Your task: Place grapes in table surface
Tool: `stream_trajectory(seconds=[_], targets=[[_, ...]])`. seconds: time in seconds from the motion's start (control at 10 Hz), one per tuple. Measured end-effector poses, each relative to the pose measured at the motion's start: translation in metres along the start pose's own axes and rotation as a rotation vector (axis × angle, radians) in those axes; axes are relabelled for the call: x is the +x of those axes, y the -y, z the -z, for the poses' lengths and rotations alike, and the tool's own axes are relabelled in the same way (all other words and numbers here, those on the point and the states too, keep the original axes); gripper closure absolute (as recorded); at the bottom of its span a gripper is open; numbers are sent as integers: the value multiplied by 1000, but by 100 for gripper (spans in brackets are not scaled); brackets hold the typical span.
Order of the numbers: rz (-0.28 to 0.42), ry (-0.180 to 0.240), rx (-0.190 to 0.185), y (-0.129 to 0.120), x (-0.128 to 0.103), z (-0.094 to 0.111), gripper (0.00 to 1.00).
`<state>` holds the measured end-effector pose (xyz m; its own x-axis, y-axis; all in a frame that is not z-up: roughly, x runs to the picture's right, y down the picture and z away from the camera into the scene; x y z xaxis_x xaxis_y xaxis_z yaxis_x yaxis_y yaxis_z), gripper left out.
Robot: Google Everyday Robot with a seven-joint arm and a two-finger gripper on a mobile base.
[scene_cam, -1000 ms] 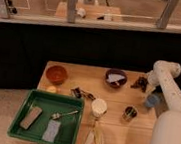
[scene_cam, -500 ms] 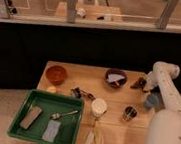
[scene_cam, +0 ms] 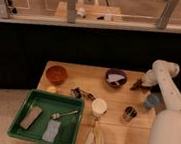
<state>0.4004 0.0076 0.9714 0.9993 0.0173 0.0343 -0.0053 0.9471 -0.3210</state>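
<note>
My gripper is at the end of the white arm, low over the far right part of the light tan table surface, just right of the dark bowl with a white piece. A small dark lumpy mass at the gripper tip looks like the grapes. I cannot tell whether it rests on the wood or hangs just above it.
On the table are an orange bowl, a small yellow piece, a small dark object, a white cup, a dark metallic cup, a blue cup and a wire utensil. A green tray holds a spoon and pads.
The gripper has stayed at nearly the same spot by the dark bowl. The near part of the arm has shifted slightly left and fills more of the right edge.
</note>
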Motion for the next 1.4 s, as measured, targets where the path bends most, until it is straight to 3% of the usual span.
stream_trajectory(seconds=[0.5, 1.0, 1.2, 1.4], targets=[[29, 42, 69, 20, -21, 43, 100], [32, -3, 44, 50, -33, 109, 100], [24, -6, 58, 62, -32, 141, 100], [14, 18, 80, 69, -32, 167, 100]])
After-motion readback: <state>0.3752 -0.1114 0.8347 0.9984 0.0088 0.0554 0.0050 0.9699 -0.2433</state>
